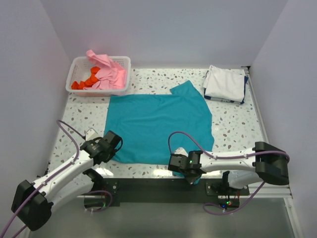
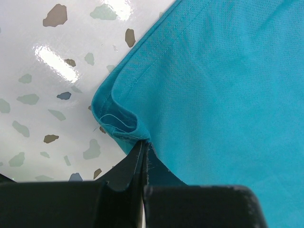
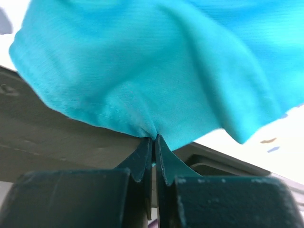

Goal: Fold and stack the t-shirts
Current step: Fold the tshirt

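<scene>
Top view: speckled white counter [image 1: 233,134], pale walls on three sides. Teal t-shirt [image 1: 158,124] spread flat mid-counter, one sleeve pointing to the far right corner. White slatted basket [image 1: 74,74] at the far left corner, pink t-shirt [image 1: 109,72] and orange-red t-shirt [image 1: 84,82] inside. Folded white t-shirt [image 1: 225,82] at the far right corner, on top of a dark blue t-shirt [image 1: 223,99]. Left end effector [image 1: 115,148] at the teal shirt's near left corner. Right end effector [image 1: 192,174] at the counter's near edge, on the hem.

Left wrist: fingers pinched together on the teal hem corner [image 2: 144,156], cloth puckered there, glossy counter beside it.

Right wrist: fingers clamped tight on the teal hem [image 3: 154,147], cloth bunched and raised above them, counter's near edge behind.
</scene>
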You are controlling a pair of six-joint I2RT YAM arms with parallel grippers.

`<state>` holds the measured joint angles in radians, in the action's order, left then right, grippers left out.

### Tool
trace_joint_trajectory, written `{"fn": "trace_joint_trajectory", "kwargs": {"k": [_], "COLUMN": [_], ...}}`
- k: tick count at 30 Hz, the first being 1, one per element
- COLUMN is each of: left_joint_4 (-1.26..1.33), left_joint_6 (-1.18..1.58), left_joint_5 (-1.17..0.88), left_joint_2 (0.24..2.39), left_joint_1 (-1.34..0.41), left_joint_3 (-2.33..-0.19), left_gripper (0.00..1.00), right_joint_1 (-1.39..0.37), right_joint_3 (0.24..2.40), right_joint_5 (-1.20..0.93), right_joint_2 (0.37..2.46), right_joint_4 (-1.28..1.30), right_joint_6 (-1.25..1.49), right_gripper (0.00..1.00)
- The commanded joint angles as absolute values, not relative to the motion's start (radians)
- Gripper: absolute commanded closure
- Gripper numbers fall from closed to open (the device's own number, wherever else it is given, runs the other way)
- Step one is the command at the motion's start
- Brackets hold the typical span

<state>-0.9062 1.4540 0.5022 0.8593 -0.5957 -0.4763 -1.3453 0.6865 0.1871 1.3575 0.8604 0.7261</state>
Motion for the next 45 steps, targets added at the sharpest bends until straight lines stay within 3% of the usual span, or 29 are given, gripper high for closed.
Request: {"fn": "trace_joint_trajectory", "kwargs": {"k": [1, 12, 30, 45], "left_joint_4": [-0.896, -0.89, -0.827, -0.658], "left_joint_6": [1.445, 1.43, 1.382, 1.23], "left_joint_5": [0.535, 0.574, 0.71, 0.712], "left_joint_2": [0.847, 0.851, 0.992, 1.117], "left_joint_1": [-0.591, -0.591, -0.566, -0.433], "left_joint_3": [-0.482, -0.537, -0.693, -0.744], "left_gripper": [1.0, 1.0, 1.0, 1.0], "right_joint_1": [-1.322, -1.076, -0.813, -0.724], "right_joint_3": [0.736, 0.883, 1.114, 1.241], "right_joint_5": [0.293, 0.342, 0.417, 0.373], "right_joint_2": [1.301, 1.189, 1.313, 1.448], "right_joint_4": [0.928, 0.951, 0.87, 0.819], "right_joint_6": [0.742, 0.546, 0.353, 0.238], "right_gripper": [1.0, 1.0, 1.0, 1.0]}}
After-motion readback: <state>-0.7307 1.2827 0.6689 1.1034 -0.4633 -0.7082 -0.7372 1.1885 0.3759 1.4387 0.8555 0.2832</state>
